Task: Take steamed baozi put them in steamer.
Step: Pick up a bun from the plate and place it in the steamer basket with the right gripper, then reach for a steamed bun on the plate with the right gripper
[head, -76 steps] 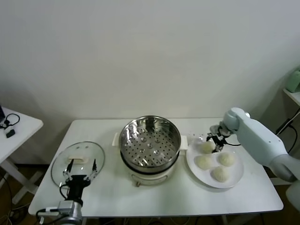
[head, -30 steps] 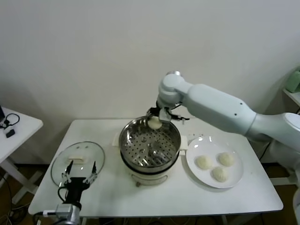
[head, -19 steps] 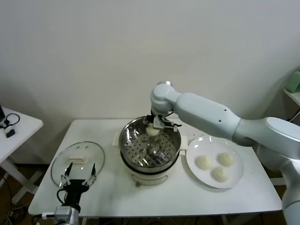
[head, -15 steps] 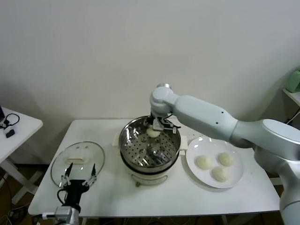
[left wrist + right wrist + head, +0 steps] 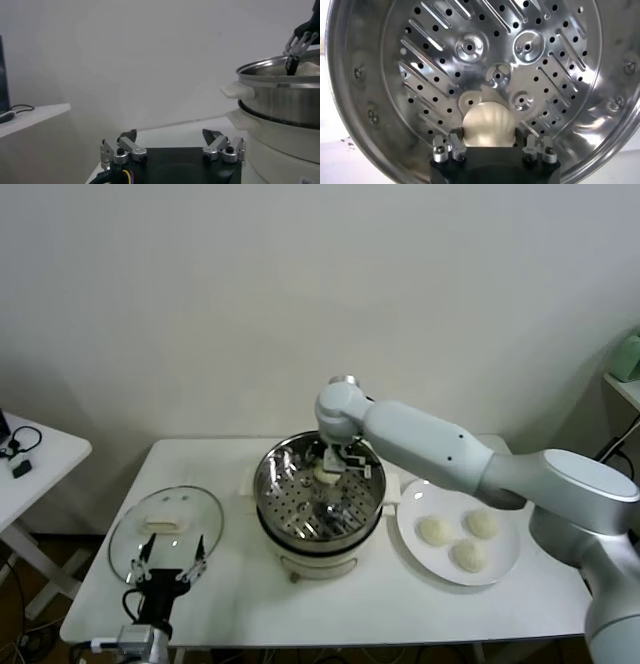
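The steamer is a shiny steel basket on a white cooker base at the table's middle. My right gripper is lowered inside it, open around one cream-white baozi. In the right wrist view the baozi sits between the fingers, on the perforated floor. Three more baozi lie on the white plate to the steamer's right. My left gripper is open and empty at the front left, parked low by the lid.
The glass lid lies flat on the table left of the steamer. A small side table with a cable stands at the far left. In the left wrist view the steamer and the right gripper show farther off.
My right arm lifted one baozi from the plate, carried it left over the steamer and lowered it into the basket. The plate now holds three. The left arm has not moved.
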